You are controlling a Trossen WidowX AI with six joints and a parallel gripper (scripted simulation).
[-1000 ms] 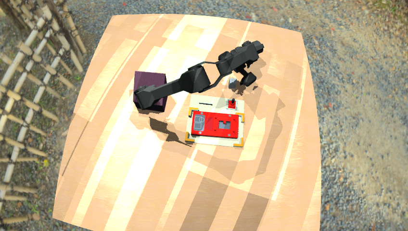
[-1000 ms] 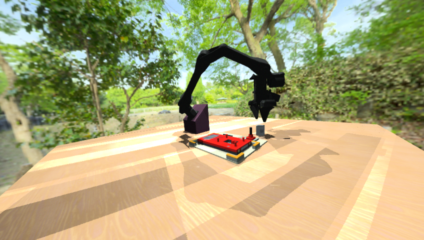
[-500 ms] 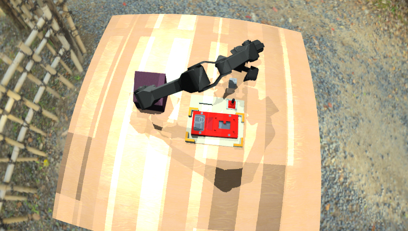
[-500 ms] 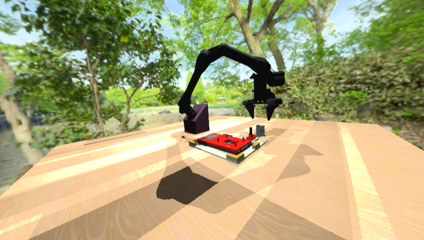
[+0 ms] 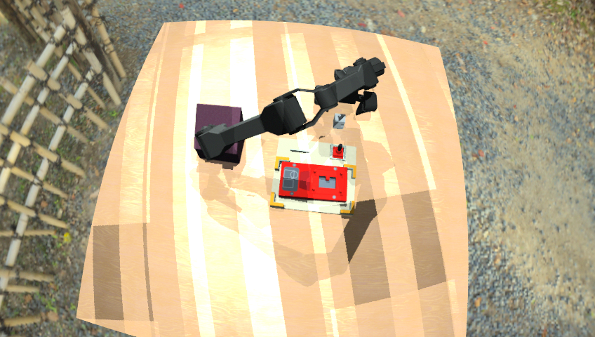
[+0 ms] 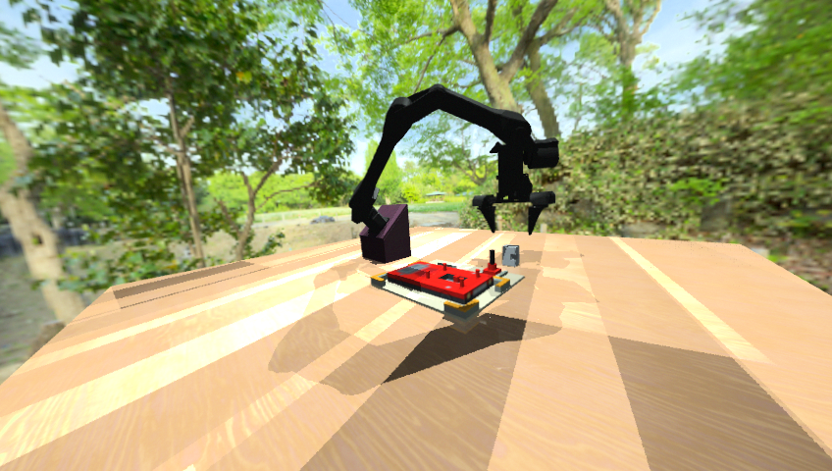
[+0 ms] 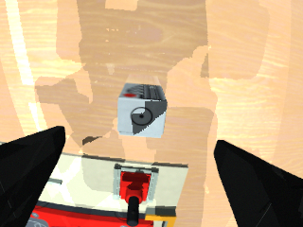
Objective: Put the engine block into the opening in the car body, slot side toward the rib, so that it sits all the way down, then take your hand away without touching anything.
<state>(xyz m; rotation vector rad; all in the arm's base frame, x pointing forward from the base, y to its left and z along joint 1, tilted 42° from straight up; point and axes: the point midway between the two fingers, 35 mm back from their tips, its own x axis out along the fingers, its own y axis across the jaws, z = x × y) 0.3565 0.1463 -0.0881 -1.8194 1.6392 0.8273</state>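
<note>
1. The arm (image 5: 288, 114) (image 6: 467, 108) is matte black/charcoal all over, pretty chunky and angular.
2. Going toward 2 o'clock from its fat middle joint in the top view, two thin bent bars (image 5: 306, 90) frame a gap.
3. Gripper (image 5: 352, 96) (image 6: 511, 233) (image 7: 142, 140) is black too, with faceted, tapering fingers (image 6: 533, 219).
4. Mount's a dark purple, slope-topped block (image 5: 219, 112) (image 6: 396, 235).

On the counter (image 5: 250, 275) (image 6: 234, 379), the car body (image 5: 306, 194) (image 6: 432, 283) lies on a base plate (image 5: 313, 146) (image 6: 421, 298), between its corner brackets. From above, the opening (image 5: 326, 182) is in the body's right half. The lever (image 5: 339, 151) (image 6: 492, 263) (image 7: 133, 199) stands on the plate beyond the body — the engine block (image 5: 339, 121) (image 6: 510, 255) (image 7: 142, 115) farther out, on the counter, seemingly just off the plate's edge.
</note>
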